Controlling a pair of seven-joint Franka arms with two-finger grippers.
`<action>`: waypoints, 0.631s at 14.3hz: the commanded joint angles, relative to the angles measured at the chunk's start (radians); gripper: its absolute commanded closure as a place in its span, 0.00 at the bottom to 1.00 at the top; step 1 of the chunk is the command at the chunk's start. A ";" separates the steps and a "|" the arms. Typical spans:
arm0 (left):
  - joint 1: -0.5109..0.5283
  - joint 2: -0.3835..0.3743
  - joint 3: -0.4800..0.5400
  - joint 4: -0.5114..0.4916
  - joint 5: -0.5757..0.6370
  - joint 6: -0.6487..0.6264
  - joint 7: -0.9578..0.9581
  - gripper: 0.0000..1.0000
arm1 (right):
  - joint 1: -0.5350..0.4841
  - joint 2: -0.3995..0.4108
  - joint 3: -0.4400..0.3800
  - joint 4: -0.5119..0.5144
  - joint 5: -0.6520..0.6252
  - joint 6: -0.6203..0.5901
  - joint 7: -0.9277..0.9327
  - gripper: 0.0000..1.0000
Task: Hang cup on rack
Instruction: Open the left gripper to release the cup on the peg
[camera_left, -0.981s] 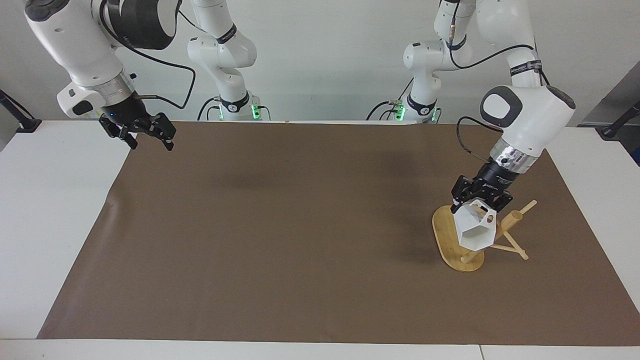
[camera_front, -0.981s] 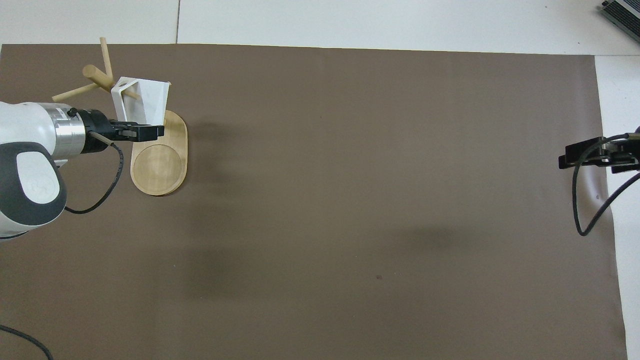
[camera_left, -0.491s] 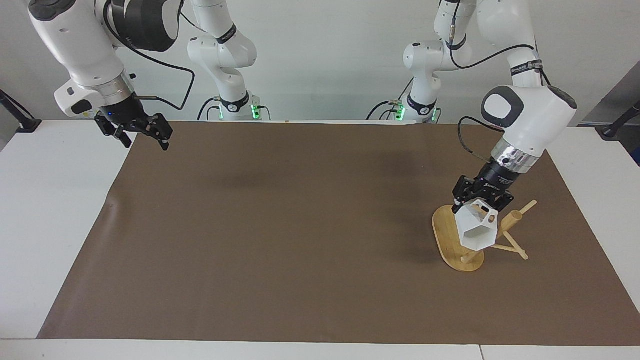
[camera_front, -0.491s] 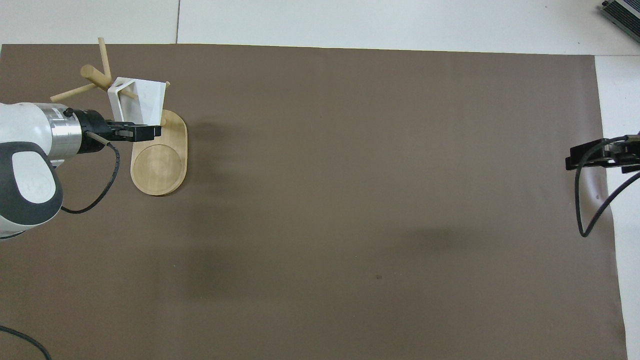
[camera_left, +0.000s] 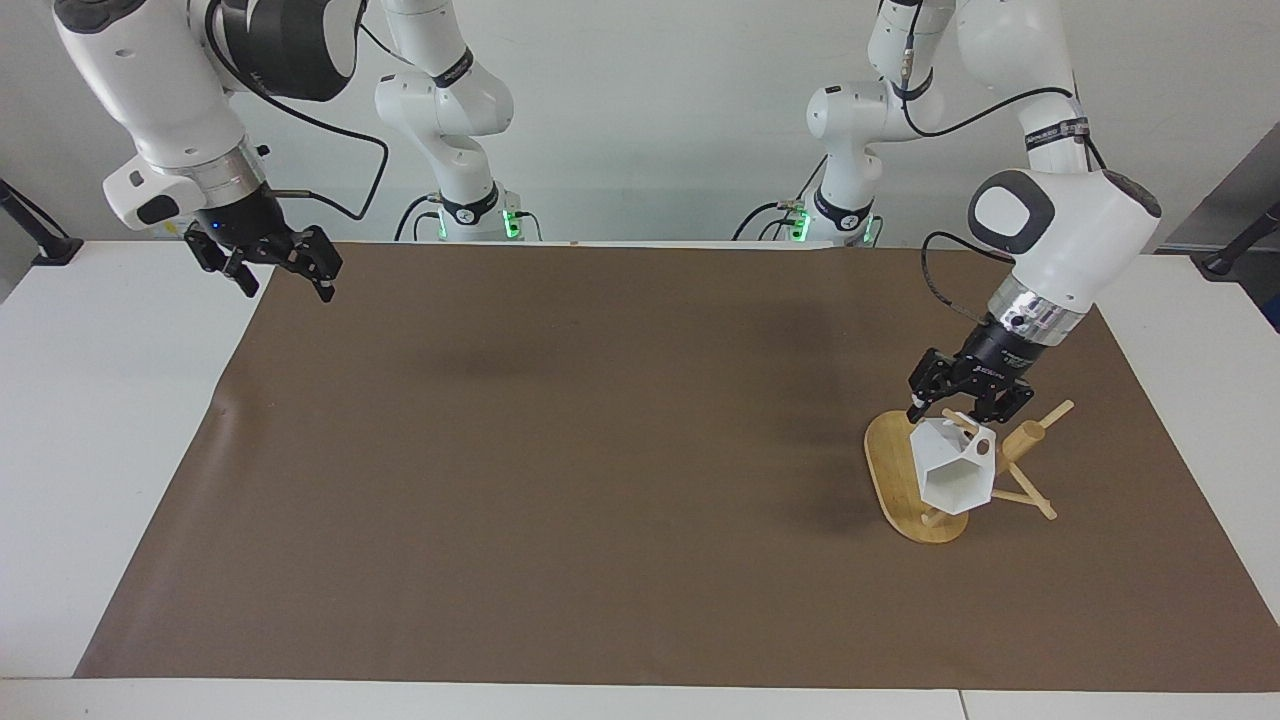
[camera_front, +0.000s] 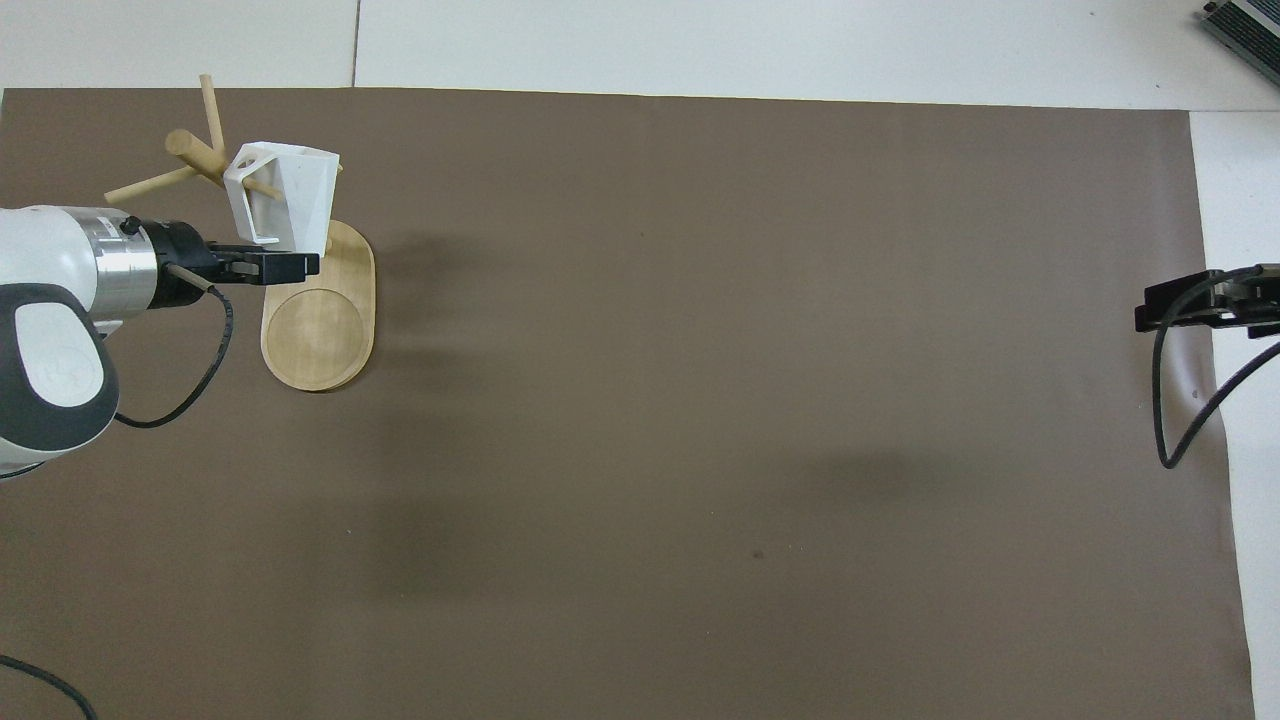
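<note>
Cup hung, only my retreat is left.
The white faceted cup hangs by its handle on the bamboo mug tree's peg; my left hand hovers just above, fingers apart and empty; my right hand waits, open.

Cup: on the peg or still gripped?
On the peg. The cup hangs tipped from the rack by its handle; the left gripper is open above it.

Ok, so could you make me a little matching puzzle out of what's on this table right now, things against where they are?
1 white faceted cup
2 light bamboo rack
3 left gripper
4 right gripper

A stands on the brown mat
B hangs on the rack
C waits over the mat's edge, fingers open
D just above the cup, fingers open

Pairs: 1-B, 2-A, 3-D, 4-C
</note>
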 joint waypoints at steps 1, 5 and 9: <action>0.013 -0.021 -0.006 0.004 0.013 -0.047 -0.047 0.14 | -0.006 -0.001 0.003 0.002 -0.009 0.027 -0.004 0.00; 0.039 -0.045 -0.001 0.043 0.015 -0.202 0.068 0.10 | -0.006 -0.001 0.000 -0.003 0.000 0.041 -0.013 0.00; 0.053 -0.119 -0.001 0.023 0.034 -0.337 0.240 0.07 | -0.004 -0.001 0.002 -0.006 0.002 0.041 -0.008 0.00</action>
